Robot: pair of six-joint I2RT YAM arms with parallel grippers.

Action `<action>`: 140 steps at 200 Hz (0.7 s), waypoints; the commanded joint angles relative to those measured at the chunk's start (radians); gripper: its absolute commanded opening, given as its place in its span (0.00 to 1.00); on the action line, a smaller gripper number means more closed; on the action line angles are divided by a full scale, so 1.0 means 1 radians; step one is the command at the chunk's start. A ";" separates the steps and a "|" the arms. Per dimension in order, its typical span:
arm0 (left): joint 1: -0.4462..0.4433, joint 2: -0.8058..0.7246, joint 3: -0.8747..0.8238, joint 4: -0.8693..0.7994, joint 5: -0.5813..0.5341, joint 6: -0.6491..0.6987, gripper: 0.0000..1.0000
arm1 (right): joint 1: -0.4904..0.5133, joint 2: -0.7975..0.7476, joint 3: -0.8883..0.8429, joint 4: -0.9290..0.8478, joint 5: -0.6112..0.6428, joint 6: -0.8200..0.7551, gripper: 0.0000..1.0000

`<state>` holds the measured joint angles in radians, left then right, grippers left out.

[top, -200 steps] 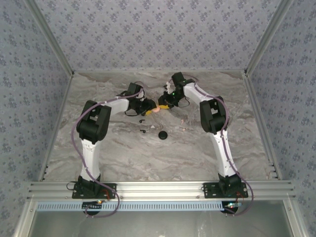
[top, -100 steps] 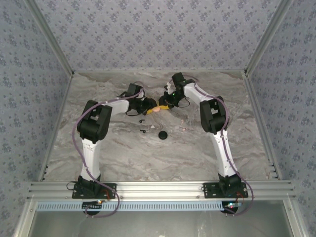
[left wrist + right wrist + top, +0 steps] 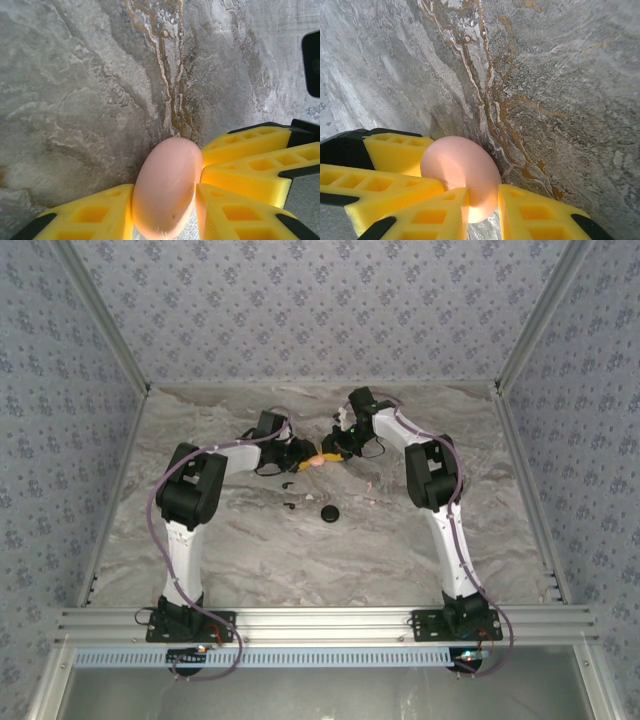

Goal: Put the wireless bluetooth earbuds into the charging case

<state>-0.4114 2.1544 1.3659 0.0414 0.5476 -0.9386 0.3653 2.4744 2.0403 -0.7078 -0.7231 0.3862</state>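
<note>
While both arms stood extended toward the far middle of the table (image 3: 250,550), a round black piece (image 3: 329,513) lay nearest. The two earbuds (image 3: 291,505) lay loose just beyond it, to its left. Farther off, the left gripper (image 3: 305,459) and right gripper (image 3: 332,453) each clamped the pink rounded piece (image 3: 318,461) from opposite sides

My tabletop (image 3: 300,560) is gray stone with brown streaks. One tiny black earbud (image 3: 289,485) lies near the middle, and a second earbud (image 3: 291,505) lies just nearer to me. A round black piece (image 3: 329,513) lies beside them.
</note>
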 commanded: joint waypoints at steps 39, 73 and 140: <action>-0.013 -0.009 -0.049 0.131 0.034 -0.042 0.35 | -0.003 0.019 -0.011 -0.024 -0.041 0.018 0.25; -0.013 -0.008 -0.054 0.129 0.028 -0.043 0.33 | -0.002 0.014 -0.012 -0.023 -0.044 0.018 0.25; -0.015 -0.016 -0.076 0.196 0.038 -0.071 0.33 | -0.004 0.006 -0.024 -0.005 -0.076 0.028 0.23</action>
<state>-0.4129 2.1521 1.3022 0.1959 0.5652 -0.9974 0.3580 2.4744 2.0266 -0.7055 -0.7612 0.4007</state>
